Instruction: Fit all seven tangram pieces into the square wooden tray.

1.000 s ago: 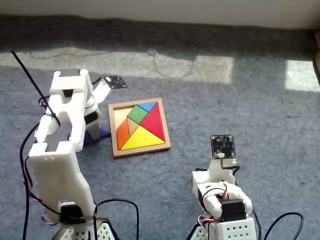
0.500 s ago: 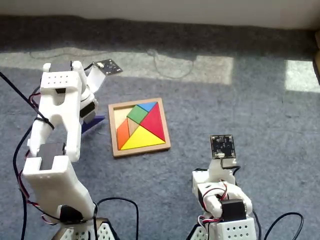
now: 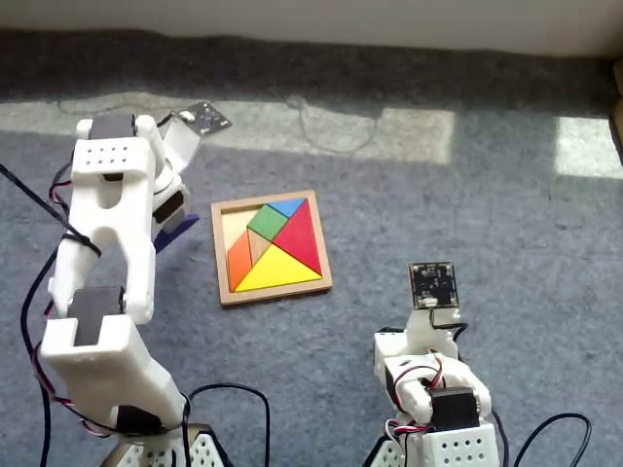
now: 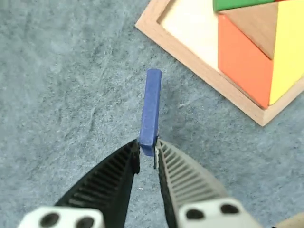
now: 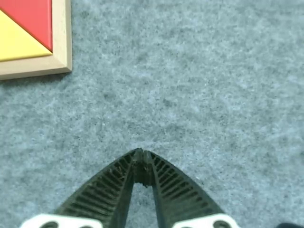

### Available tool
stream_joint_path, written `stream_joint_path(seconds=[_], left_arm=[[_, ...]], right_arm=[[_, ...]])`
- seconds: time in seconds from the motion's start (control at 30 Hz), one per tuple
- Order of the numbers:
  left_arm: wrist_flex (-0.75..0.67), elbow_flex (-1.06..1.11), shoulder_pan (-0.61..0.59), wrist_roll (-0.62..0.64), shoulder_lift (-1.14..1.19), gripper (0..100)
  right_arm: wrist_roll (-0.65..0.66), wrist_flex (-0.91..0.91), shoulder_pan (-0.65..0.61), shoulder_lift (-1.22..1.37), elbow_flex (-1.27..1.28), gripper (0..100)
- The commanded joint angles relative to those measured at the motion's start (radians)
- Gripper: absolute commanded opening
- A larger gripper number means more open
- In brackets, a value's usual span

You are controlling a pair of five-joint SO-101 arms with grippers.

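The square wooden tray (image 3: 222, 292) lies mid-carpet holding red, yellow, orange, green, light blue and brown pieces, with a bare pale gap (image 4: 192, 23) at its left corner. My left gripper (image 4: 147, 149) is shut on a dark blue piece (image 4: 151, 111), held on edge above the carpet just left of the tray (image 4: 209, 78). In the high view that blue piece (image 3: 176, 232) peeks out beside the left arm. My right gripper (image 5: 141, 172) is shut with nothing in it, low over the carpet near the tray's corner (image 5: 61, 61).
Grey carpet (image 3: 467, 195) surrounds the tray, with open floor to the right and behind. A thin cable (image 3: 321, 136) trails across the sunlit strip at the back. The right arm's base (image 3: 433, 404) sits at the front.
The left arm has lifted and drawn back to the left with the dark blue piece in its grip. The right arm has not moved.
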Motion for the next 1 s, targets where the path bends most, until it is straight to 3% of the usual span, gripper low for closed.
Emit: stream_joint_path(seconds=[0.0, 0.27, 0.5, 0.7, 0.97], left_arm=[[0.008, -0.016, 0.008, 0.068, -0.116, 7], [-0.003, 0.148, 0.185, 0.199, -0.285, 7], [-0.198, 0.314, 0.325, 0.358, -0.360, 7], [-0.396, 0.441, 0.341, 0.410, -0.355, 7], [-0.482, 0.414, 0.340, 0.440, -0.202, 7]], right_arm=[[-0.006, 0.004, 0.012, -0.005, 0.153, 0.9], [-0.006, 0.004, 0.012, -0.005, 0.153, 0.9], [-0.006, 0.004, 0.012, -0.005, 0.153, 0.9], [-0.006, 0.004, 0.012, -0.005, 0.153, 0.9], [-0.006, 0.004, 0.012, -0.005, 0.153, 0.9]])
